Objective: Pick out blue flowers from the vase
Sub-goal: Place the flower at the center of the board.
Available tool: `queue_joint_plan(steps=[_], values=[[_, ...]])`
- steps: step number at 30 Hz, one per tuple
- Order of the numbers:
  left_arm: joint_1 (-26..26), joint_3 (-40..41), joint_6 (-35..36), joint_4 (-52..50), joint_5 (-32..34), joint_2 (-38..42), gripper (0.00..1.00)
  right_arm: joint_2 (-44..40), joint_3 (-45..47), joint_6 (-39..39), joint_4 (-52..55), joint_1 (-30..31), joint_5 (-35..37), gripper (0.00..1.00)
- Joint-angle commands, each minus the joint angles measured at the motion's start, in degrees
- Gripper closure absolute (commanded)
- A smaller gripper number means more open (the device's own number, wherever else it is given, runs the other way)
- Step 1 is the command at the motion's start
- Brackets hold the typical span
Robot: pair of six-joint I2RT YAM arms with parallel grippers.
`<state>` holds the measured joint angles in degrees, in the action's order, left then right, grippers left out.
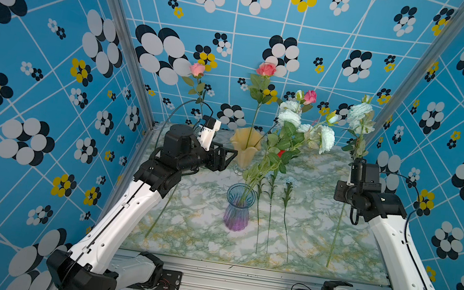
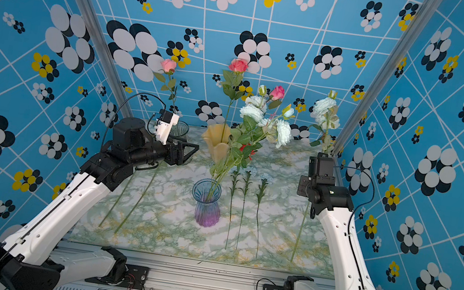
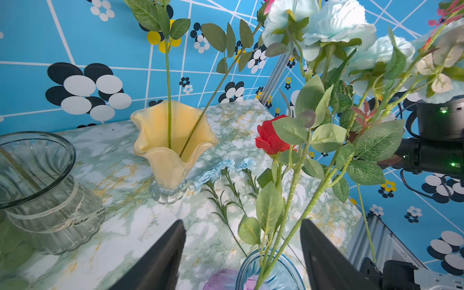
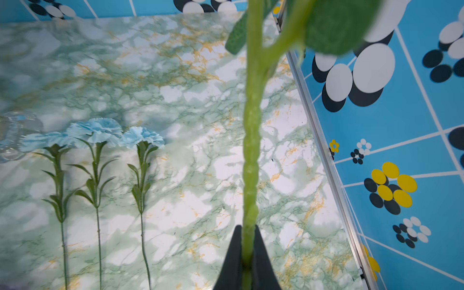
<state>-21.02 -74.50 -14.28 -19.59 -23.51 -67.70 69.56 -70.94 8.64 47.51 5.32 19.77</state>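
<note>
The right gripper [image 4: 247, 232] is clamped on the stem of a pale blue flower spray [image 1: 359, 114], while the left gripper [image 3: 242, 222] stands partly open and empty near the yellow vase.

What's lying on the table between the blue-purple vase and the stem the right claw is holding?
Three pale blue carnations, lying side by side, stems parallel; both top views show them.

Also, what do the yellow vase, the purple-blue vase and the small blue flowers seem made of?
Yellow vase: glossy milky glass, probably; clear foot. Purple-blue vase: ribbed tinted glass or plastic; stems show through. Small blue flowers: seemingly fabric, matte ruffled petals, plastic-looking stems.
</note>
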Motion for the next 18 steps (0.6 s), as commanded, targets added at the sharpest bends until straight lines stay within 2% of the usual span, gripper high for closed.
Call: queue_joint_plan(steps=[1,3,5,9,13,18], values=[[0.5,1.8,4.0,-1.3,6.0,4.3,0.28,3.8,0.9,2.5,-3.0,-0.3,-1.5,1.00],[0.8,5.9,4.2,2.8,11.3,9.6,0.28,7.0,0.6,3.1,-2.4,-0.3,-1.6,1.00],[1.8,9.0,4.0,5.4,13.3,14.0,0.29,10.4,1.0,3.2,-3.3,-0.3,-0.9,1.00],[2.9,13.4,3.6,11.4,9.4,19.8,0.29,17.5,0.9,2.4,-5.1,0.0,1.1,1.00],[3.1,14.3,2.8,13.8,7.7,19.9,0.27,23.5,0.1,0.7,-4.9,0.8,6.0,1.00],[3.2,13.7,2.6,13.3,7.7,17.6,0.23,26.0,2.3,-0.4,-7.1,0.8,9.1,1.00]])
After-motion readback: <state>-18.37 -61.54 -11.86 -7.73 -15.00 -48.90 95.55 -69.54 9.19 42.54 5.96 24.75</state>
